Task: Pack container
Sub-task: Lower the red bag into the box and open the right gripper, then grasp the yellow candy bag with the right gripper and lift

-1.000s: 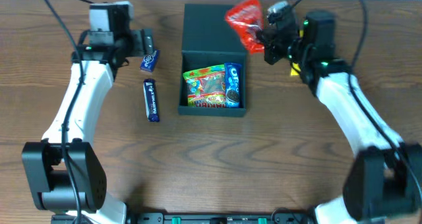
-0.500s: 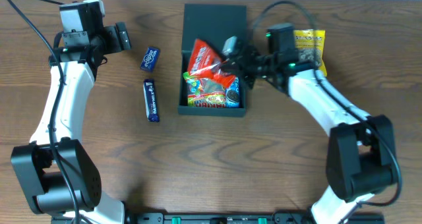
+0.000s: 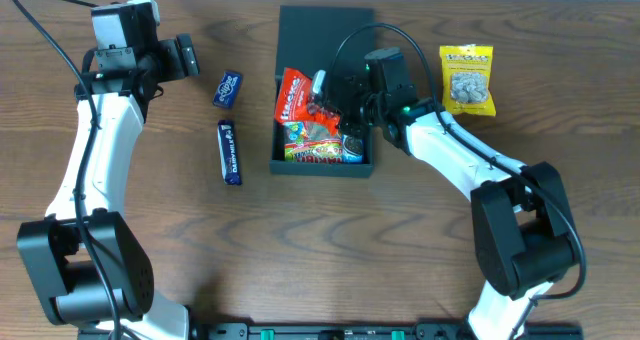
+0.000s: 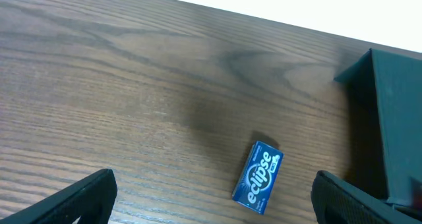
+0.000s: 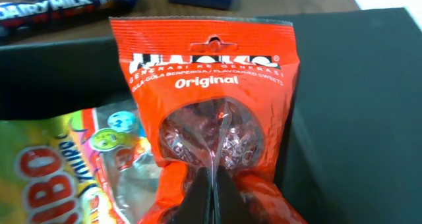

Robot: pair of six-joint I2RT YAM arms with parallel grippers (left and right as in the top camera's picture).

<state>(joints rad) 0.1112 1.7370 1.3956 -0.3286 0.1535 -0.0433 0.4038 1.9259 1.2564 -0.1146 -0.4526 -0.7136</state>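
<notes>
The green container (image 3: pixel 320 168) sits mid-table, lid open at the back. Right over it, the right gripper (image 5: pixel 211 190) pinches one red packet (image 3: pixel 292 93), and this arm is nearer. Inside lie one gummy bag (image 3: pixel 310 145) and one blue cookie pack (image 3: pixel 353 144). Outside lie one gum box (image 3: pixel 227 88), one long bar (image 3: pixel 230 152) and one yellow packet (image 3: pixel 468 78). The left gripper (image 4: pixel 214 199) is spread wide, holding nothing

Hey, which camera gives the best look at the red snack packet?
The right wrist view: the red packet fills the frame, its label readable, pinched by the right gripper. Overhead shows it small, over the open container, next to the gripper. The left wrist view misses it.
</notes>
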